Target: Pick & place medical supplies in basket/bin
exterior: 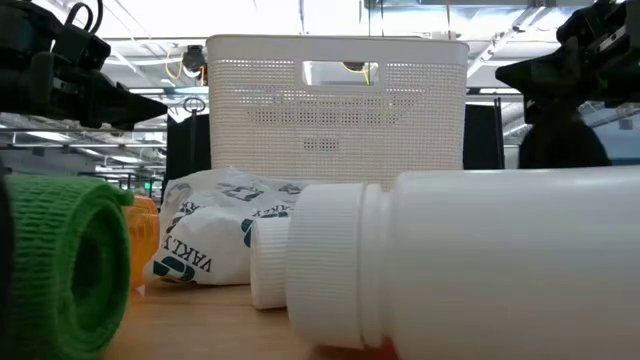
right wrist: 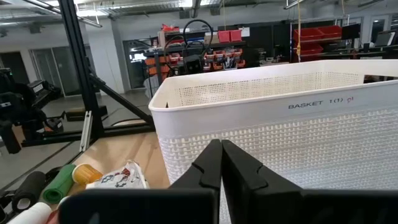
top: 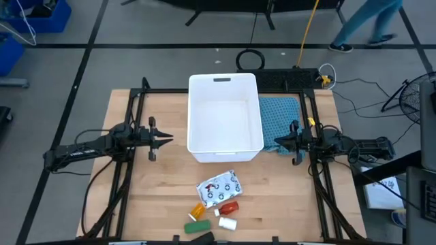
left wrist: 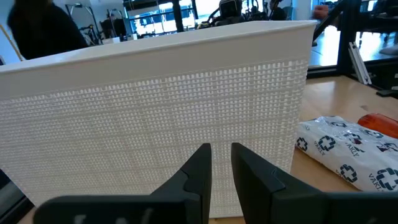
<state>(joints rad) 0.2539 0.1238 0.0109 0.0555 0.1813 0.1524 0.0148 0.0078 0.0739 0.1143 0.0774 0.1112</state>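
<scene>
The white basket (top: 225, 119) stands at the table's middle, toward the far edge. The supplies lie near the front edge: a white printed pouch (top: 220, 188), an orange bottle (top: 197, 211), a red bottle (top: 229, 206), a white bottle (top: 227, 222) on its side, a green roll (top: 197, 227) and a dark roll (top: 204, 237). My left gripper (top: 167, 138) hovers level beside the basket's left wall, its fingers (left wrist: 199, 165) a narrow gap apart with nothing between them. My right gripper (top: 278, 143) hovers level by the basket's right wall, shut and empty (right wrist: 220, 144).
A teal cloth (top: 279, 112) lies flat on the table right of the basket, under my right arm's reach. Black frame rails (top: 129, 156) run along both table sides. Bare wood shows between the basket and the supplies. A person walks on the floor beyond the far edge.
</scene>
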